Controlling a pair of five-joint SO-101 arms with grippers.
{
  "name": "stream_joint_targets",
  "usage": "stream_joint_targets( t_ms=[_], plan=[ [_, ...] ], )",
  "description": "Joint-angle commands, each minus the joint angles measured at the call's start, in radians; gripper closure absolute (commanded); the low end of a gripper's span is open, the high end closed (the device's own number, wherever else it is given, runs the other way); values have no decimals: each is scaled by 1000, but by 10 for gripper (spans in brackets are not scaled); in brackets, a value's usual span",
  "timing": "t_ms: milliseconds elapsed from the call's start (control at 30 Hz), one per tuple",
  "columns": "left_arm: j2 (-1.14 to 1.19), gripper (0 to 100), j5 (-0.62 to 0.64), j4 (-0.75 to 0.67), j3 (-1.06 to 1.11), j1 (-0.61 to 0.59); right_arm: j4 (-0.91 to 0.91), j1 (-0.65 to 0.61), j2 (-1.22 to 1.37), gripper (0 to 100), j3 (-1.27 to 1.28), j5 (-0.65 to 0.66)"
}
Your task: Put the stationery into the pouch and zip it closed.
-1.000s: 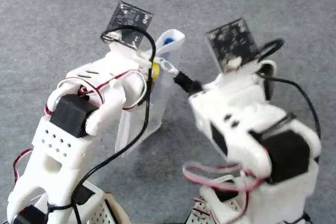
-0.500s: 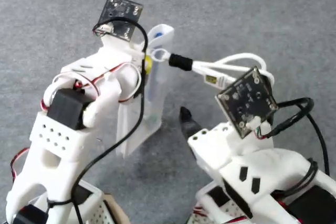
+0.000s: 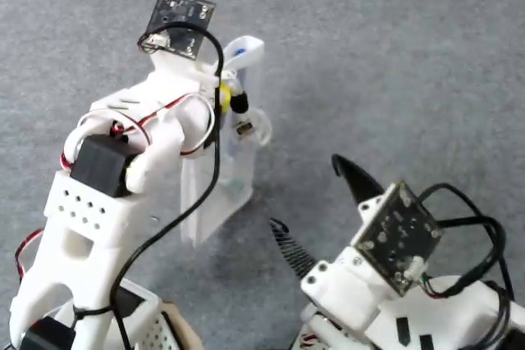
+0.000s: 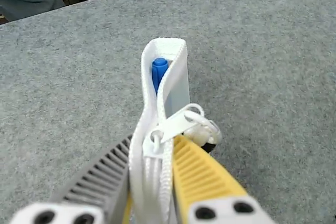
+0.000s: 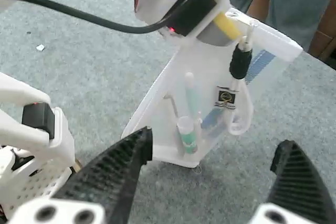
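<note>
A clear pouch point(image 3: 221, 178) with a white zipper edge stands upright on the grey table, and my left gripper point(image 3: 221, 96) is shut on its top edge. In the left wrist view the zipper band point(image 4: 152, 129) runs between the grey and yellow fingers, with a blue pen point(image 4: 159, 70) poking out at the open far end. Pens point(image 5: 188, 124) stand inside the pouch point(image 5: 168, 129). A white cable point(image 3: 250, 125) with a black connector point(image 5: 240, 61) hangs from the top edge down the pouch's side. My right gripper point(image 3: 316, 211) is open, pulled back from the pouch and holding nothing.
Grey cloth covers the table point(image 3: 410, 63), with free room to the right of the pouch and behind it. The white bases of both arms stand at the near edge. A person stands at the far edge behind the pouch point(image 5: 294, 3).
My right gripper let go of the cable, opened and drew back toward the near edge. The cable, stretched out to the right before, now hangs beside the pouch. The left arm shifted slightly left.
</note>
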Motion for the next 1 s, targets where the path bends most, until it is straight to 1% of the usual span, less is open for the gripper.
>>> stream_joint_targets(
  t_ms=[0,133,267,367,500,600,667,767,967],
  plan=[
    [0,973,3,2,1,-2,5,-9,-5,623,2,-5],
    [-2,973,3,3,1,1,-26,-8,5,623,13,8],
    [-9,973,5,29,1,12,-100,0,54,625,64,81],
    [-11,973,5,60,1,36,-178,55,102,626,77,101],
    [-11,973,5,101,-8,42,-288,166,148,626,79,94],
    [-40,973,5,127,-8,42,-339,218,151,626,74,92],
    [-83,973,20,140,-7,42,-348,250,136,627,65,52],
    [-143,973,103,144,-10,41,-348,292,124,627,61,-15],
    [-170,973,184,183,-41,39,-354,321,136,627,84,-130]
  ],
)
